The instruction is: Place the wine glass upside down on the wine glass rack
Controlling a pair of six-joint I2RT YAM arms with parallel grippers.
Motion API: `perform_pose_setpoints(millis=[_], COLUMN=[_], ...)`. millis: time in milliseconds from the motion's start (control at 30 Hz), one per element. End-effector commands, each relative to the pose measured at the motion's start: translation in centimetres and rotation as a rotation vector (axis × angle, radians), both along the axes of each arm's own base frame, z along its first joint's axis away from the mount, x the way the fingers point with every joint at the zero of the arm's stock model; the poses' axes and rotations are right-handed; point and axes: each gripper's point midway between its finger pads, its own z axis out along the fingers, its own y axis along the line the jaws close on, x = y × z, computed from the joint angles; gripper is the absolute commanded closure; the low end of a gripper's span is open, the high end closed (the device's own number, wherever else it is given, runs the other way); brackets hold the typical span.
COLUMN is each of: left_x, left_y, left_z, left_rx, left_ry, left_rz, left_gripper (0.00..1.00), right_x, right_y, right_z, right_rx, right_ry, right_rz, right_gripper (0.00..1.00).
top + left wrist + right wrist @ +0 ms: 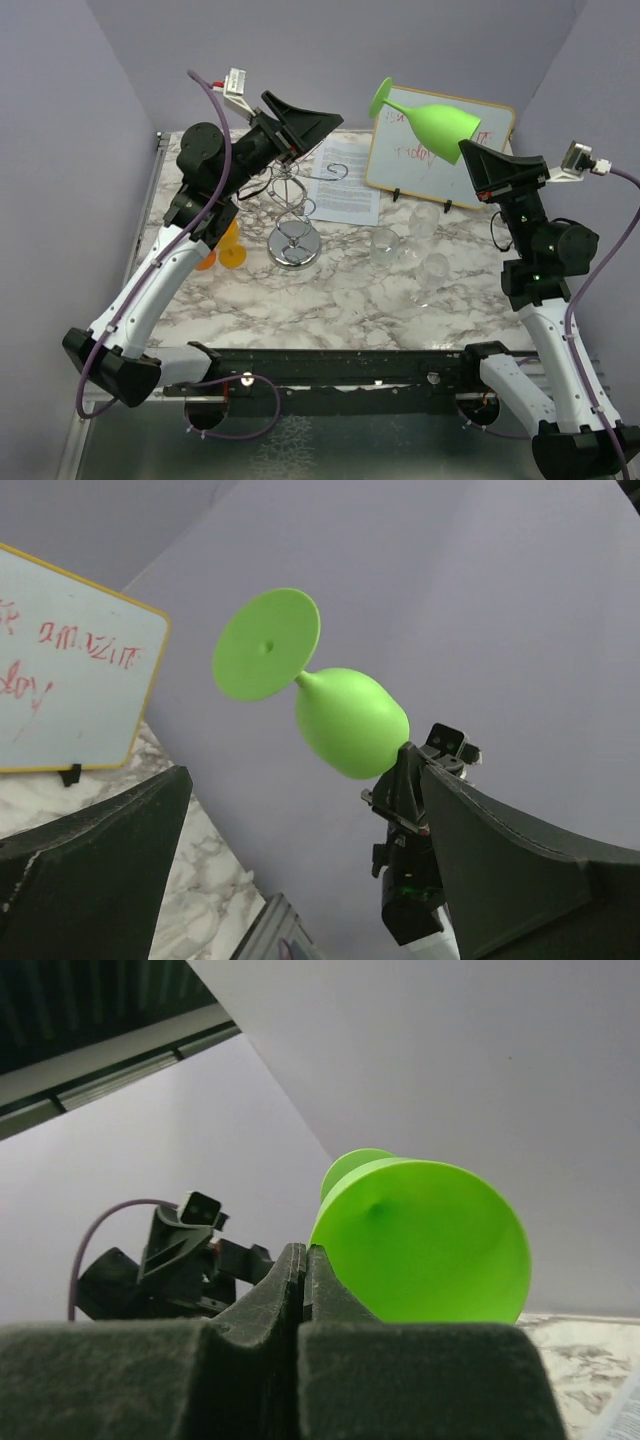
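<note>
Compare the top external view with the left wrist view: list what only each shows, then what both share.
Only the top view: the wine glass rack, clear glasses, orange cups and a printed sheet. Only the left wrist view: the flat face of the green wine glass's foot, with its centre dimple. Both: that glass held aloft by the shut right pincer, the whiteboard and the open left pincer.
</note>
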Motion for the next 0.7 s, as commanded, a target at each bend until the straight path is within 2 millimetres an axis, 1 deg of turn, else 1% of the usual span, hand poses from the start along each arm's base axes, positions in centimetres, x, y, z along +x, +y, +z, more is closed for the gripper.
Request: perform_pose_setpoints(millis=[0, 100, 200, 300, 367, 467, 667], left_x=[0.1, 0.4, 0.9, 1.1, 1.1, 1.3, 1.9], left_y=[-1.2, -2.8, -4.6, -5.9, -6.6, -7.6, -9.3], left_z=[3.9, 4.3, 3.8, 3.5, 3.5, 3.8, 3.4], left_rx=[-0.142, -0.161, -0.187, -0.250, -0.283, -0.312, -0.345], left_ry=[-0.072, -0.061, -0.023, 0.000, 0.002, 0.007, 0.024], left_rz=[0.014, 0.015, 0.005, -0.016, -0.020, -0.008, 0.104], left_gripper=[0.02, 0.02, 0.01, 0.01, 0.01, 0.01, 0.02], right_x=[-2.8, -3.1, -3.2, -3.2, -3.4, -3.0, -2.6], right_y=[0.5, 0.3, 0.2, 0.1, 0.1, 0.2, 0.3], right_z=[2.3, 2.5, 2.6, 2.7, 2.8, 2.8, 2.4], right_rx=[0.065, 0.079, 0.085, 0.095, 0.095, 0.085, 0.094], right_ry=[-0.133, -0.163, -0.170, -0.180, -0.199, -0.195, -0.190], right_rz=[0.094, 0.091, 0.085, 0.087, 0.088, 0.081, 0.094], right_gripper=[0.99, 0.99, 1.00, 0.99, 0.99, 0.99, 0.99])
